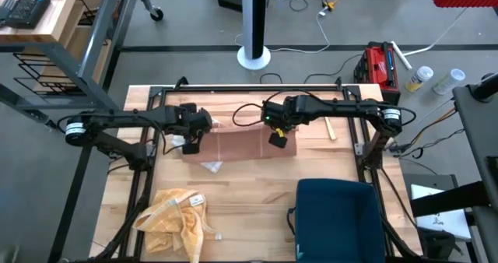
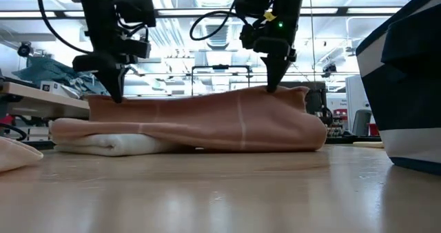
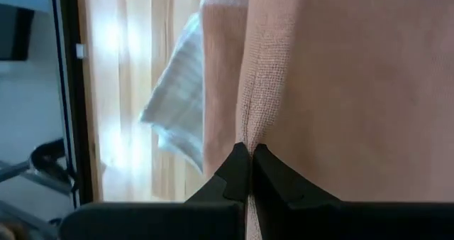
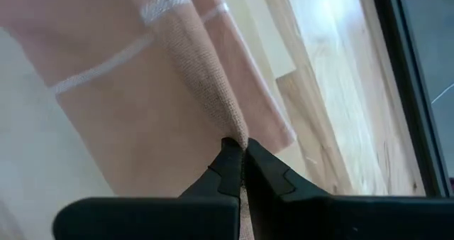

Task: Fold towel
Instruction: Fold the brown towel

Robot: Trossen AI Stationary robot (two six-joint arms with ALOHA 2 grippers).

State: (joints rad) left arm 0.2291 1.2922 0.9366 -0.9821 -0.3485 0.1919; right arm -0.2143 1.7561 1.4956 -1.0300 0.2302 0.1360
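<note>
Pinching towel (image 2: 207, 123) edge | left pincer (image 2: 114, 95) and right pincer (image 2: 270, 87) both clenched on it | towel hangs under them onto bench (image 2: 220, 191) | risk: thin grip slips, cloth drops crooked

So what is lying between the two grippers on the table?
The pink towel spans the whole stretch from the left gripper to the right gripper; each has its fingers pinched on an edge. The low view shows this best.
</note>
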